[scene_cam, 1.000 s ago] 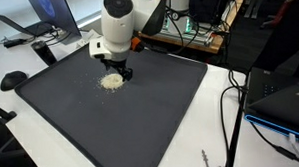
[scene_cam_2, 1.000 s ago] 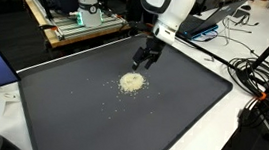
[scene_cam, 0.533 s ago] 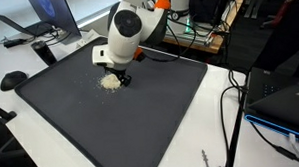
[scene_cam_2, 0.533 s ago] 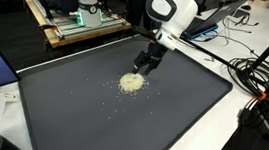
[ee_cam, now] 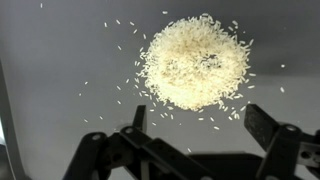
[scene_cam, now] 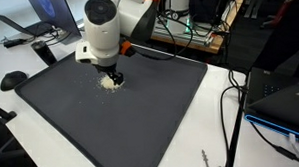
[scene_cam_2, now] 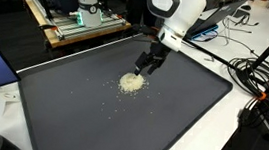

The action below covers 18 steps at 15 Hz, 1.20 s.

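Bench in a cluttered lab: a white table [scene_cam: 217,121] carries a large dark mat [scene_cam: 141,119].

Exterior view, arm seen from the front:
- The rice pile [scene_cam: 110,83] lies on the mat's far half, partly hidden by the wrist.
- The gripper [scene_cam: 111,75] hangs low, right over the pile. This angle does not show whether they touch.

Exterior view, arm seen from the front:
- The gripper [scene_cam_2: 147,70] points down at a tilt, with its tips just beside the far edge of the rice pile [scene_cam_2: 131,82].
- Stray grains [scene_cam_2: 123,92] trail off the near side onto the mat [scene_cam_2: 170,124].

Wrist view:
- The jaws stand wide apart and hold nothing. Both fingers [ee_cam: 262,122] are clear of the rice.
- The rice pile [ee_cam: 193,62] sits ahead of the gripper [ee_cam: 197,125] and centred between the fingers.

Progress, as judged: the approach is made, and the heap has a loose fringe and a hollow where the dark mat shows through. Nothing is gripped or pushed yet.

Orientation: the heap is a near-round mound, slightly wider across the wrist view than deep, with no real heading. Single grains point every way.
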Available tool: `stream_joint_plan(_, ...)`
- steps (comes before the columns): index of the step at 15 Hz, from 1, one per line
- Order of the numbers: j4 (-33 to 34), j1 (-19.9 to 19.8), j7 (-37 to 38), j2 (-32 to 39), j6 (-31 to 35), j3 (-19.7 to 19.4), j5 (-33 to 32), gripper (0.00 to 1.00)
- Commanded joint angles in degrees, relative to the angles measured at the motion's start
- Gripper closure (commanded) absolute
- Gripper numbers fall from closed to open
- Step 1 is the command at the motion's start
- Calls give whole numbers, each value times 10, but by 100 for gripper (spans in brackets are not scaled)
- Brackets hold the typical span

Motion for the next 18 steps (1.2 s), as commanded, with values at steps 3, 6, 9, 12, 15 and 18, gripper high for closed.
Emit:
stream_joint_plan(3,85,-95,-155,13,-53,57,127,0)
stream_joint_plan(6,119,-141,-228,19,-83,80,191,0)
stream_joint_plan(9,145,-167,-269,25,-112,87,227,0)
stream_joint_plan(12,174,-194,-304,39,-151,97,268,0)
stream_joint_plan(15,198,-212,-318,59,-181,100,298,0)
stream_joint_plan(18,223,-224,-322,79,-202,100,317,0)
